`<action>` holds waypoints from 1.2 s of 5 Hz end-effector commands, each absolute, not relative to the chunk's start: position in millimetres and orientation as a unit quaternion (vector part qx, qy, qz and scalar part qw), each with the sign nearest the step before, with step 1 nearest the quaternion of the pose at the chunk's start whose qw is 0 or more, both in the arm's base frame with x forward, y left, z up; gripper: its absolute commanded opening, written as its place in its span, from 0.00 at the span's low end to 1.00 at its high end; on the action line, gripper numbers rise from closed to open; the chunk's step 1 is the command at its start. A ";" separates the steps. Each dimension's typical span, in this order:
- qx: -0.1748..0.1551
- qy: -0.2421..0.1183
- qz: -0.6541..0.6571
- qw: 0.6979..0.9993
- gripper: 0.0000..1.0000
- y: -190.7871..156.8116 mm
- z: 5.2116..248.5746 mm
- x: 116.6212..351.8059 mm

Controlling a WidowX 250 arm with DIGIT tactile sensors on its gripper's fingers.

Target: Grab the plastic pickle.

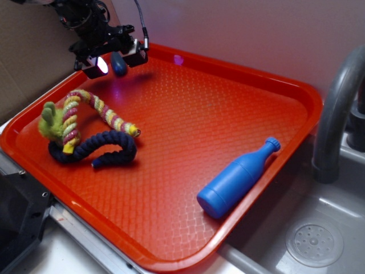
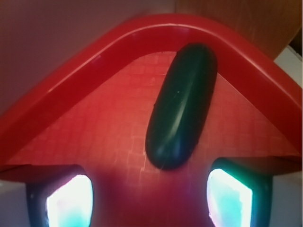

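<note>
Beside a steel sink (image 1: 319,240), the red tray (image 1: 188,142) holds the plastic pickle (image 2: 182,106) between spread-apart jaws.

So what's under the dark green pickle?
Under the plastic pickle is the red tray, near its corner. The patch right beneath it is covered. The gripper stands open beside it.

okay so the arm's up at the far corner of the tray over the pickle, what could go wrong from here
1. The plastic pickle lies close to the curved corner rim of the red tray; a fingertip of the end effector could catch the rim.
2. The pickle looks smooth and rounded, and lies diagonally between the open fingers, so it may twist or squirt out on closing.
</note>
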State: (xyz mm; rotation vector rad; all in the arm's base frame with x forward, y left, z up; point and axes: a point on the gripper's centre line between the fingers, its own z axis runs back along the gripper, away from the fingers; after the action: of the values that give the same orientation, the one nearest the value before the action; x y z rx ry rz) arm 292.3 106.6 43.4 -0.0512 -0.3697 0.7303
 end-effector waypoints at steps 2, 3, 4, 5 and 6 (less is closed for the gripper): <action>0.007 -0.198 0.374 0.906 1.00 131.1 52.5 295.5; 0.018 -0.189 0.383 0.904 1.00 132.8 42.9 308.1; 0.041 -0.180 0.392 0.901 1.00 132.3 29.1 319.0; 0.048 -0.166 0.400 0.900 1.00 134.4 25.5 323.0; 0.057 -0.151 0.405 0.900 1.00 136.6 16.4 330.0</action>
State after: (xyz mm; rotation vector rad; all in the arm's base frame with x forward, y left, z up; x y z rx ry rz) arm 327.5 133.9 14.6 0.1208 -0.3051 0.8378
